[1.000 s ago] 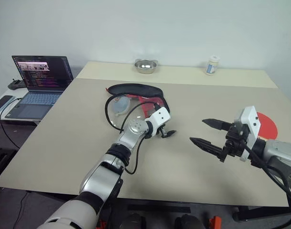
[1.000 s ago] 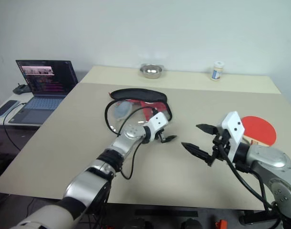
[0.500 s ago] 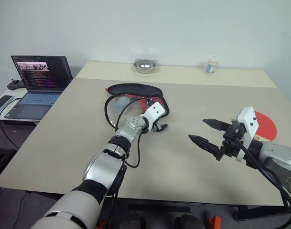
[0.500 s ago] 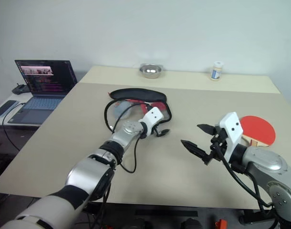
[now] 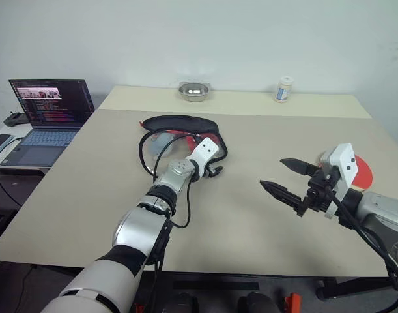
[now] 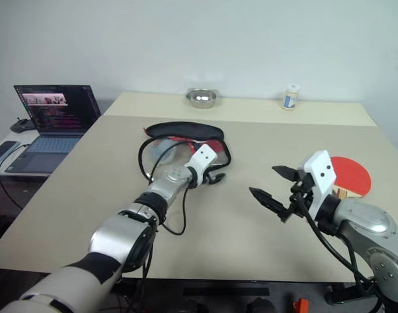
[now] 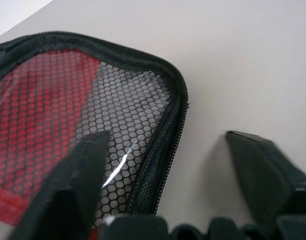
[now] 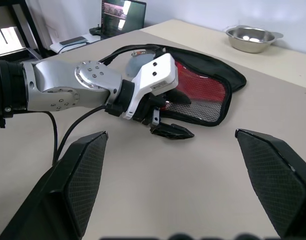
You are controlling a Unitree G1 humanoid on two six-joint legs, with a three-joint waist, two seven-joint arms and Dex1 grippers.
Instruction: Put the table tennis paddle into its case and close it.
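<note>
Beige table [image 5: 88, 182], left claw [image 8: 174, 114] now nearer, part-spread astride case [image 5: 179, 134] edge; right claw [image 5: 291, 177] wide, unmoved.

Left arm [image 5: 156, 205]: silver metallic links, black ribbed joint collars, round silver wrist housing with small dark screws. Black cable loops loose alongside the forearm. White angular camera block [image 5: 203, 151] sits on top of the wrist. Right arm [image 6: 365, 222]: same silver shell, black cables along it, white block with two small dark holes. Fingers [image 8: 273, 175] on both: black, tapered to points, inner faces with fine hexagonal grip texture.
</note>
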